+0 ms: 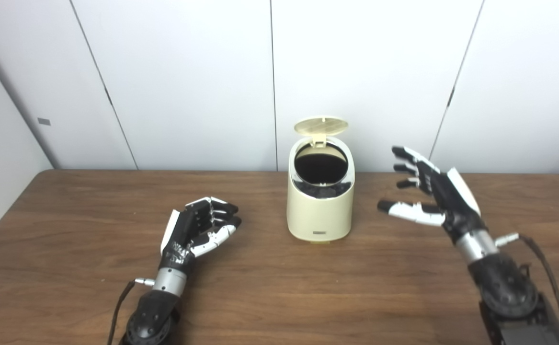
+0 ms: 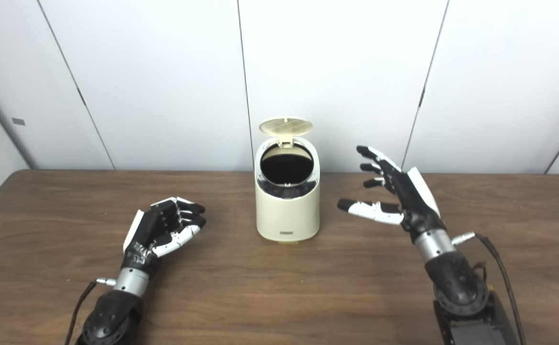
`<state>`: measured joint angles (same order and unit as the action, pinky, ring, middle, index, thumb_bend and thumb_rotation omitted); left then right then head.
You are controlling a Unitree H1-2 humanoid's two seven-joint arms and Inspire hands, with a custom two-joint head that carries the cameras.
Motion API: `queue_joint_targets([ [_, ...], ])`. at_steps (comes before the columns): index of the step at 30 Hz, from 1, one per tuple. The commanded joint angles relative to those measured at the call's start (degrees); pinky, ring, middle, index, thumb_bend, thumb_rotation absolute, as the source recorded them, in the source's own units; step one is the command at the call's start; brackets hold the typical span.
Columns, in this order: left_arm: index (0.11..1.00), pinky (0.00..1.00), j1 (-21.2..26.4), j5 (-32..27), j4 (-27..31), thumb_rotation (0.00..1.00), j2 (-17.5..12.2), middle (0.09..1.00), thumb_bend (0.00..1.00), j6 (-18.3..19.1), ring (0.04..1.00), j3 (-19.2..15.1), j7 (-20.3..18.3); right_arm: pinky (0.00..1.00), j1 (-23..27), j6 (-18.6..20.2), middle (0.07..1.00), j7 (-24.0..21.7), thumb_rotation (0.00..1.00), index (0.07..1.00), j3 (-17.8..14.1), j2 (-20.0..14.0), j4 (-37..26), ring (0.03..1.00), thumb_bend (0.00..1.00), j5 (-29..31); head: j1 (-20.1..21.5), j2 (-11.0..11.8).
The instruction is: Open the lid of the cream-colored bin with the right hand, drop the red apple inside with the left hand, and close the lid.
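the cream bin [image 1: 321, 211] sits mid-counter [image 1: 68, 230] with its lid [image 1: 321, 125] up, no apple in sight, right hand [image 1: 432, 191] spread empty beside it to shut it, left hand [image 1: 198, 230] curled empty.

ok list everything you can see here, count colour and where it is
bin: one, cream-colored, standing upright at the middle of the table toward the back edge, its dark inside showing
lid: one, cream-colored, flipped up on its hinge at the back of the bin
table: one, dark brown wood grain, filling the lower half of the view
wall panels: several, white, behind the table
red apple: none in view in either eye view
left robot hand: one, black and white, low over the table to the left of the bin, fingers curled, nothing seen in it
right robot hand: one, black and white, raised to the right of the bin, fingers spread, holding nothing
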<state>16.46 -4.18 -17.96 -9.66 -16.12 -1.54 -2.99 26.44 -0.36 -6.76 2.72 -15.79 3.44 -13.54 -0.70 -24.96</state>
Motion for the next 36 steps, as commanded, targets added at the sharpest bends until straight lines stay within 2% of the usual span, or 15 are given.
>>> queue_joint_targets([
  [1,0.496,0.47,-0.6,0.1,-2.2,0.05,-0.4,0.598,0.50,-2.5,0.543,-0.5,-0.4,0.71,4.3,0.3,0.889,-0.4,0.52,0.830,0.3,-1.0,-2.2,0.837,0.73,-0.8,0.1,0.1],
  [5,0.497,0.47,-1.3,0.5,-1.5,0.05,0.0,0.601,0.50,-0.3,0.545,-0.7,-0.2,0.77,8.7,4.1,0.880,-1.9,0.52,0.831,1.7,-2.0,-4.4,0.858,0.68,-3.6,0.3,0.3],
  [7,0.497,0.47,-1.4,0.3,-1.4,0.05,0.1,0.604,0.50,0.0,0.547,-0.8,-0.4,0.76,10.4,4.2,0.892,-2.8,0.55,0.847,2.6,-3.1,-4.3,0.861,0.65,-5.1,0.3,0.3],
  [11,0.497,0.46,-1.1,-0.1,-3.0,0.05,0.0,0.607,0.51,-2.1,0.548,-0.7,-1.4,0.74,13.5,3.5,0.887,-3.3,0.56,0.883,3.6,-3.8,-2.6,0.849,0.65,-6.1,0.6,0.8],
  [19,0.497,0.47,-0.8,0.7,-4.4,0.05,0.2,0.615,0.51,-3.6,0.560,-0.6,-1.9,0.79,17.3,7.6,0.925,-8.2,0.63,0.902,7.0,-4.9,-4.3,0.897,0.67,-9.1,0.8,1.0],
  [24,0.497,0.46,-0.9,0.7,-4.6,0.05,0.5,0.613,0.51,-3.9,0.560,-0.6,-2.0,0.78,19.2,5.9,0.911,-10.6,0.69,0.891,10.0,-6.5,-3.3,0.907,0.68,-12.5,0.7,0.9],
  [29,0.497,0.47,-1.1,0.7,-4.1,0.05,0.7,0.612,0.51,-3.5,0.560,-0.7,-1.8,0.88,20.5,4.2,0.910,-13.2,0.69,0.862,12.9,-7.9,-2.6,0.981,0.72,-15.3,0.6,0.7],
  [33,0.497,0.47,-1.0,0.7,-4.6,0.05,0.6,0.612,0.50,-3.8,0.558,-0.9,-1.9,0.92,20.5,3.2,0.895,-14.2,0.68,0.845,13.4,-8.0,-2.9,0.990,0.75,-15.3,0.5,0.4],
  [36,0.497,0.46,-1.1,0.6,-4.5,0.05,0.8,0.607,0.50,-3.9,0.551,-1.0,-1.9,0.91,20.0,2.2,0.885,-14.6,0.66,0.841,13.2,-8.0,-3.3,0.994,0.74,-14.7,0.3,0.4],
])
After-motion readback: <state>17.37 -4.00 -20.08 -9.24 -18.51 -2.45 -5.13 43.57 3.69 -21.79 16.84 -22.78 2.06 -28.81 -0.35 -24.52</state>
